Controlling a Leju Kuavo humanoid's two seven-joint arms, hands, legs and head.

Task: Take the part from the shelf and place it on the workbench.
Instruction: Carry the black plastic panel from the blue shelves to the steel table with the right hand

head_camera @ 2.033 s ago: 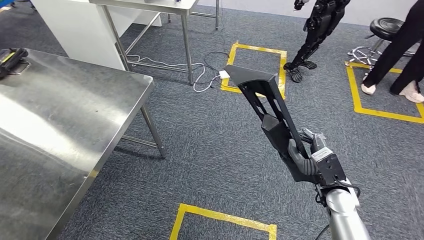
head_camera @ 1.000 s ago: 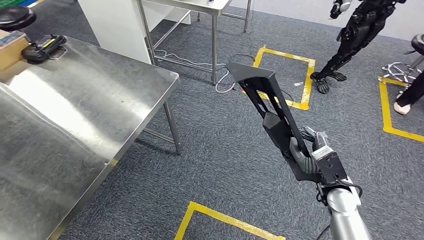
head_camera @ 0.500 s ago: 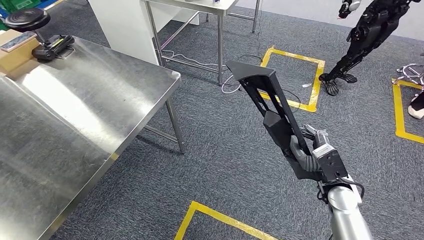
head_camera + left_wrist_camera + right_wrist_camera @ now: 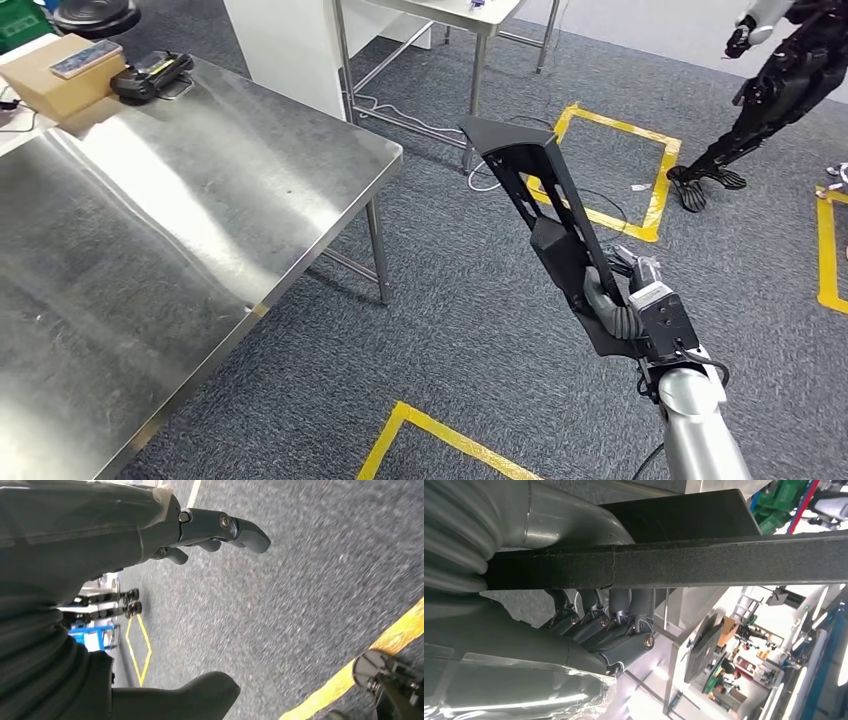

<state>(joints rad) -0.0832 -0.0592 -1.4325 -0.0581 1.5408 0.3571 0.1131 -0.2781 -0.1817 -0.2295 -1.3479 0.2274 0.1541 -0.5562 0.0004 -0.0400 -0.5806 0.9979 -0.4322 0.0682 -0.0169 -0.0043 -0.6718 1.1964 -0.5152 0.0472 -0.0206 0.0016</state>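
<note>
On your left, the bare stainless-steel table (image 4: 180, 200) carries no part yet; a brown cardboard box (image 4: 60, 85) sits at its far corner, contents not visible. The left robot hand (image 4: 150, 535) hangs empty, fingers apart. The right robot hand (image 4: 625, 305) grips the long black slotted bracket part (image 4: 545, 215) above carpet, clear of the table. Placement remains.

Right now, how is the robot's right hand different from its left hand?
The right hand grips the long black part, while the left hand holds nothing. The right hand's fingers curl around the part; the left hand's fingers are apart over the grey carpet. Both hands are dark grey.
</note>
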